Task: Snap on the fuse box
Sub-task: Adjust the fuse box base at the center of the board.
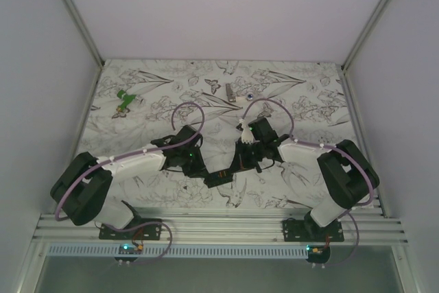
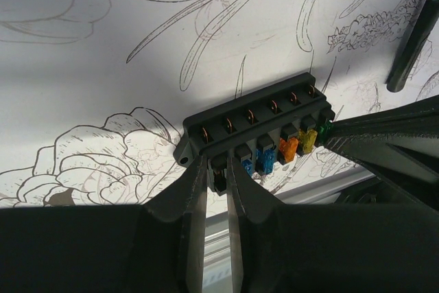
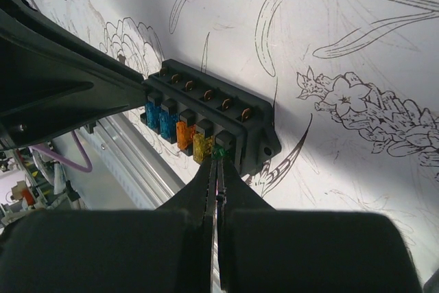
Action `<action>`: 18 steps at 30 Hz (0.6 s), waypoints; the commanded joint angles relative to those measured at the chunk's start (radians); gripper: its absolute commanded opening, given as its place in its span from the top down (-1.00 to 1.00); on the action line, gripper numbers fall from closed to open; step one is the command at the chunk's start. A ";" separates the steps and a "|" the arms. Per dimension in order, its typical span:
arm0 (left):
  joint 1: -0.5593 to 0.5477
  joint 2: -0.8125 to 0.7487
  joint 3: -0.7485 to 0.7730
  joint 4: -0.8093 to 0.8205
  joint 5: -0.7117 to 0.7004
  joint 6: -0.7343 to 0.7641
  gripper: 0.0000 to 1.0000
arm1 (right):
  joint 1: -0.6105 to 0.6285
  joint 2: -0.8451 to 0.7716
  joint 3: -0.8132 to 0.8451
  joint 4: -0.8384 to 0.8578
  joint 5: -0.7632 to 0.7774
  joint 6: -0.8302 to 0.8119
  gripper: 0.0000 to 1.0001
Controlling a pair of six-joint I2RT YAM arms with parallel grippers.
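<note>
The fuse box (image 1: 221, 178) sits between the two grippers, with the left gripper (image 2: 217, 169) at its left end and the right gripper (image 3: 218, 159) at its right end. Well behind it on the table (image 1: 309, 80) lies a small oblong piece (image 1: 230, 91). Far behind and to its left lies another small item (image 1: 125, 99).

Even diffuse light, soft shadow on table (image 2: 82, 94), left hand (image 2: 215, 164) dark, blurry nr lens

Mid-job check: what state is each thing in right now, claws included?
Left claw: shut on the fuse box at its end.
Right claw: shut, tips at the green fuse.
Fuse box: uncovered, coloured fuses seated in slots.
Grey metal piece: lying far back, untouched.
</note>
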 commanded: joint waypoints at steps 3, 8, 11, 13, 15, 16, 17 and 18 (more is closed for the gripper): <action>0.020 0.018 -0.063 -0.118 -0.075 0.021 0.72 | -0.005 0.129 -0.084 -0.298 0.389 -0.103 1.00; 0.034 0.007 -0.072 -0.123 -0.078 0.024 0.72 | 0.032 0.174 -0.045 -0.338 0.436 -0.085 1.00; 0.042 0.002 -0.078 -0.126 -0.080 0.026 0.72 | 0.057 0.204 -0.022 -0.360 0.471 -0.071 1.00; 0.047 -0.004 -0.084 -0.127 -0.081 0.027 0.72 | 0.070 0.218 -0.013 -0.366 0.488 -0.063 1.00; 0.052 -0.011 -0.091 -0.128 -0.082 0.029 0.72 | 0.080 0.232 -0.004 -0.373 0.500 -0.056 1.00; 0.054 -0.014 -0.094 -0.129 -0.083 0.030 0.72 | 0.087 0.241 0.003 -0.379 0.509 -0.053 1.00; 0.057 -0.015 -0.097 -0.130 -0.084 0.030 0.72 | 0.093 0.250 0.009 -0.386 0.518 -0.052 1.00; 0.059 -0.018 -0.100 -0.130 -0.084 0.030 0.72 | 0.099 0.258 0.015 -0.392 0.528 -0.049 1.00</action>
